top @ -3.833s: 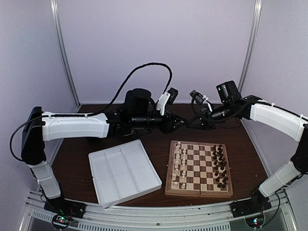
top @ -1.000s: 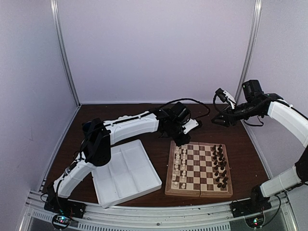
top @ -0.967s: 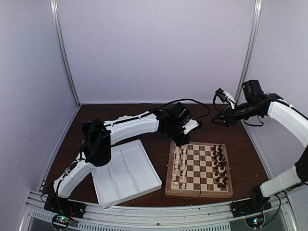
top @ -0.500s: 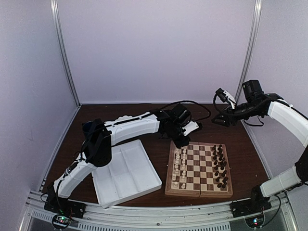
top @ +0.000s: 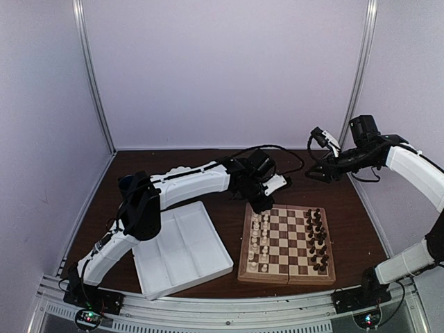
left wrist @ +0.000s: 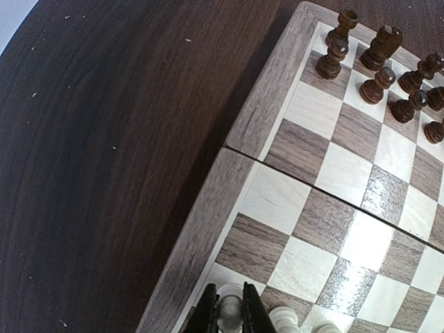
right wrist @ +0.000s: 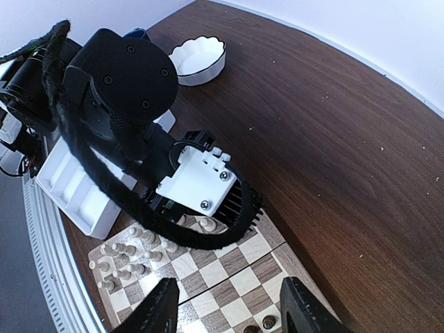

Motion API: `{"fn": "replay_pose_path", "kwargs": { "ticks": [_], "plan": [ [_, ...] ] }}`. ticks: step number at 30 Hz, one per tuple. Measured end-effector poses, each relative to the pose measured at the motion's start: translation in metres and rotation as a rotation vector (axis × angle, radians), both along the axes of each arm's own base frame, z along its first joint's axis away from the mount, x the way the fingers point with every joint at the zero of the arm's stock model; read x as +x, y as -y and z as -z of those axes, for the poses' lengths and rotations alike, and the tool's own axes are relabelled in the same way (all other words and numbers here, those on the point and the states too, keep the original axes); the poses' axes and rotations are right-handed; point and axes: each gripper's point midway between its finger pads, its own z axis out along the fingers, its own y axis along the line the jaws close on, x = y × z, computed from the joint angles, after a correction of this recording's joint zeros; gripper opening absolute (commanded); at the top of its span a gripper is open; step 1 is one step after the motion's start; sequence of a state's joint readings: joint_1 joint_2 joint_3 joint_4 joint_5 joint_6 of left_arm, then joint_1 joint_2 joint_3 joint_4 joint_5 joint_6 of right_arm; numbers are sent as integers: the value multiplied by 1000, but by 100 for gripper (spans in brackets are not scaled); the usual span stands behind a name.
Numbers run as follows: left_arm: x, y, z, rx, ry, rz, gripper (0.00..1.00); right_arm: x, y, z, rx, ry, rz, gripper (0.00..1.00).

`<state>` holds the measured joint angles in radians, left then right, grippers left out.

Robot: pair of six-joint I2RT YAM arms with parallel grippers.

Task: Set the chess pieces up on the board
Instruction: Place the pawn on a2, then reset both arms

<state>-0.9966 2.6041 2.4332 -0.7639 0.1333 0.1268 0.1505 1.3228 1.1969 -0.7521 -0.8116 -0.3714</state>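
From above, the chessboard (top: 286,243) lies on the dark table (top: 208,166), with cream chessmen (top: 258,236) lining its left side and dark chessmen (top: 318,239) its right. The left gripper (top: 261,207) is down at the board's far-left corner. The right gripper (top: 312,175) hangs beyond the far-right corner.

In the left wrist view, the left gripper (left wrist: 229,312) pinches one cream chessman (left wrist: 229,318) on the edge square next to the board's corner one.

In the right wrist view, the right gripper (right wrist: 225,312) is spread wide above the board (right wrist: 229,270).

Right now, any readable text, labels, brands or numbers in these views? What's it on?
None readable in any view.
board: no letters or numbers on its rim.
chess pieces: unmarked.
white tray: blank.
white bowl: blank.
white block on the left wrist: screws only, no print.
base electronics: too small to read.
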Motion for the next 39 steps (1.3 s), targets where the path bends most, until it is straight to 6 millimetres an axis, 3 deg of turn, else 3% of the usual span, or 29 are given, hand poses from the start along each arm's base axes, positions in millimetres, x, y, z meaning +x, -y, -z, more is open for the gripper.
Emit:
{"fn": "replay_pose_path", "kwargs": {
  "ticks": [20,23,24,26,27,29,32,33,34,35,37,39],
  "plan": [
    [-4,3,0,6,22,32,27,1,1,0,1,-1,4,54],
    [-3,4,-4,5,43,36,32,3,6,-1,0,-7,25,60],
    [-2,4,-8,3,55,35,35,6,10,-3,-2,-7,43,71],
    [3,3,-25,-13,95,24,43,14,21,-9,-11,1,94,84],
    [5,1,-36,-22,116,13,47,19,27,-14,-14,6,128,96],
    [10,-9,-68,-41,170,-22,59,32,44,-28,-32,38,213,100],
    [19,-34,-137,-106,252,-118,71,50,68,-55,-72,113,342,99],
    [22,-45,-162,-133,274,-156,73,56,77,-64,-91,145,395,99],
    [26,-60,-188,-167,292,-206,90,58,83,-69,-103,167,431,100],
    [30,-75,-208,-192,308,-245,97,60,91,-75,-121,189,478,100],
    [39,-113,-243,-240,326,-343,98,60,105,-83,-154,229,555,99],
    [45,-150,-259,-259,331,-427,98,59,115,-91,-173,266,610,99]
  ]
}}
